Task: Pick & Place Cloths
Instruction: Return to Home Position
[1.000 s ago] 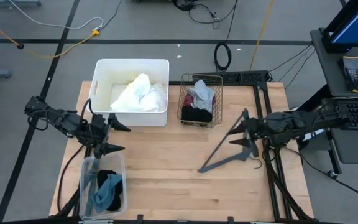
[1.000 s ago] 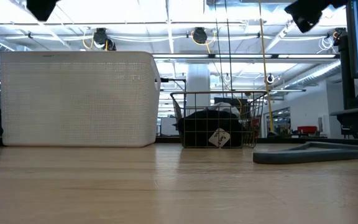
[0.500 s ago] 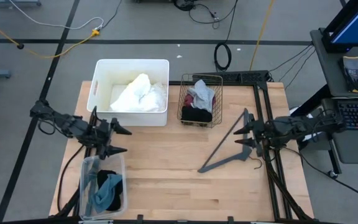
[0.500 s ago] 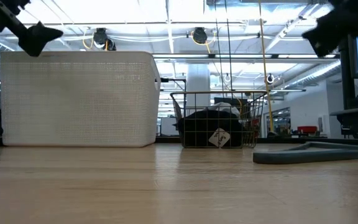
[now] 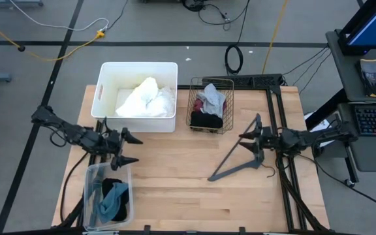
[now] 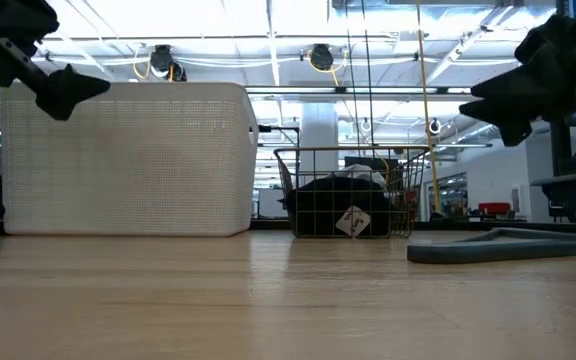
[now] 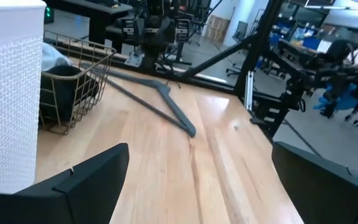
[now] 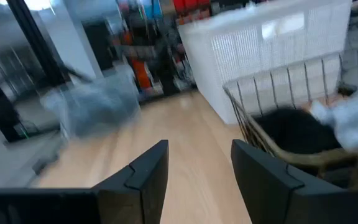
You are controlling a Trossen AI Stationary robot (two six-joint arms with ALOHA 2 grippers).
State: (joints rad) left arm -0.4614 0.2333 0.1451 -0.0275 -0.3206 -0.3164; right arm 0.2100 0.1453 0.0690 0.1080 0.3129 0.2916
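A large white lacy cloth (image 5: pixel 145 99) lies in the white bin (image 5: pixel 106 72) at the far left. Grey, maroon and black cloths (image 5: pixel 209 108) fill the wire basket (image 5: pixel 192 104) beside it. Black and steel-blue cloths (image 5: pixel 113 196) lie in a clear tub (image 5: pixel 90 179) at the near left. My left gripper (image 5: pixel 136 149) hovers open just beyond the tub, pointing level toward the table's right, with nothing between its fingers (image 7: pixel 92 180). My right gripper (image 5: pixel 245 143) hovers open over the V-shaped bar (image 5: pixel 230 166), pointing left, also with nothing in it (image 8: pixel 199 180).
The thin dark V-shaped bar (image 7: pixel 160 99) lies flat on the right half of the table. A black frame (image 5: pixel 276 98) runs along the right edge. Bare wood (image 5: pixel 175 176) shows between the two grippers and toward the near edge.
Both grippers have sunk toward the table. In the low view they have come down from the top of the picture to about the height of the bin's rim. The right gripper has also tipped up to point level. Neither has changed its opening, and no cloth has moved.
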